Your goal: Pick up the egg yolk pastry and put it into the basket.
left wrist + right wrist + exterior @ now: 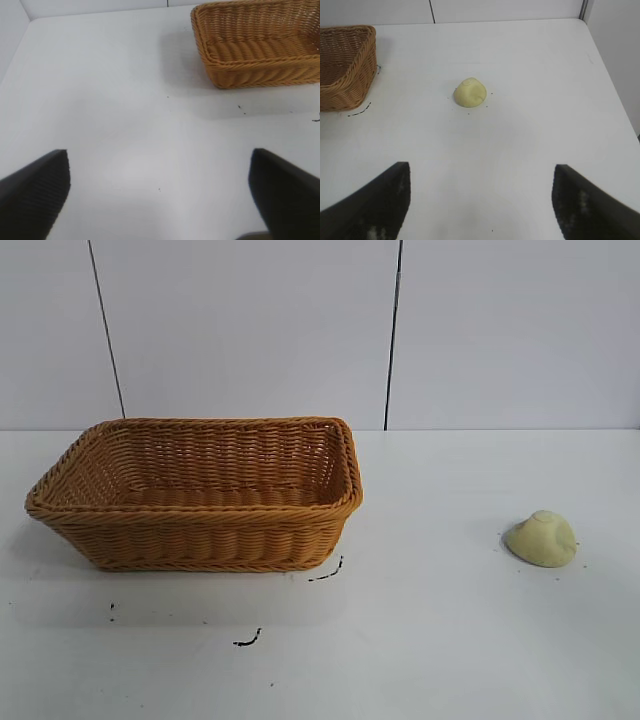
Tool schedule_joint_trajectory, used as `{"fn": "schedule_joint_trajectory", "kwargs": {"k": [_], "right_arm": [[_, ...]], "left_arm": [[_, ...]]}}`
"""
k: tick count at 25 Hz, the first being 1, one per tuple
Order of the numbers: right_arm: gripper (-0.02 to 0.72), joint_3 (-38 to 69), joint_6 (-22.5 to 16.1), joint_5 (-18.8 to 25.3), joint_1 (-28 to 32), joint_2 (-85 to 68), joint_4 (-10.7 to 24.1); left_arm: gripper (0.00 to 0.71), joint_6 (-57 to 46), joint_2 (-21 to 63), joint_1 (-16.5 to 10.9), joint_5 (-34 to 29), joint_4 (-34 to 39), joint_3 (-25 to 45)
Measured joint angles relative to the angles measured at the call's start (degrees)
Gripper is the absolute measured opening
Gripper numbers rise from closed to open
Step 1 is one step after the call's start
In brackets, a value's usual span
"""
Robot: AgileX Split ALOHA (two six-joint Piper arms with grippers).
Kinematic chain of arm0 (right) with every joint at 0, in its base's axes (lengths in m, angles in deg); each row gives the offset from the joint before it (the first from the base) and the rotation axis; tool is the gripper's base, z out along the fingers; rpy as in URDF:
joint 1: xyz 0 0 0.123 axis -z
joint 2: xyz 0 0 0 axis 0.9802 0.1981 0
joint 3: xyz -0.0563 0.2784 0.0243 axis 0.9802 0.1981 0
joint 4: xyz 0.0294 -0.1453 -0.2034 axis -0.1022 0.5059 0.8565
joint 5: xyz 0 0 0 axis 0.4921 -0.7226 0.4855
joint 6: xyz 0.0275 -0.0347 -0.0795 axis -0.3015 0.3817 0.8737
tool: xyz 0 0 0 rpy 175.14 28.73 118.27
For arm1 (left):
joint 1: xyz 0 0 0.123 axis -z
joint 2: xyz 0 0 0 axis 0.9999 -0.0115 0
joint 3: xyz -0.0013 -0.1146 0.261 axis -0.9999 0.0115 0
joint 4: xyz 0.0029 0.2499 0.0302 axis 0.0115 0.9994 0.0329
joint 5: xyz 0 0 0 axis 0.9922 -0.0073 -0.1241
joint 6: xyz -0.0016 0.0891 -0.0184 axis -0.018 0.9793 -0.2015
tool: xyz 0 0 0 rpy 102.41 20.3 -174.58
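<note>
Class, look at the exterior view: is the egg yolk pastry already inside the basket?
No, the egg yolk pastry lies on the bare white table, well apart from the basket.

Neither arm shows in your exterior view. Your left wrist view cuts the basket (260, 47) at the frame edge, so its far end is lost to you. The right wrist view keeps only one corner of it. The left gripper (160, 192) shows just two dark finger ends, cropped by the frame; same for the right gripper (480, 200). The small dark marks (248, 640) on the table (450, 640) are too small to identify.
</note>
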Motion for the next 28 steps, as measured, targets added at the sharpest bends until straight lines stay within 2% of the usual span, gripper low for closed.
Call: {"fn": "schedule_joint_trajectory", "kwargs": {"k": [20,28], "right_arm": [[0.561,-0.2,0.0,0.0,0.0,0.3,0.0],[0.571,-9.3,0.0,-0.1,0.0,18.4,-0.1]], "left_arm": [[0.697,0.0,0.0,0.0,0.0,0.0,0.0],[0.697,0.0,0.0,0.0,0.0,0.0,0.0]]}}
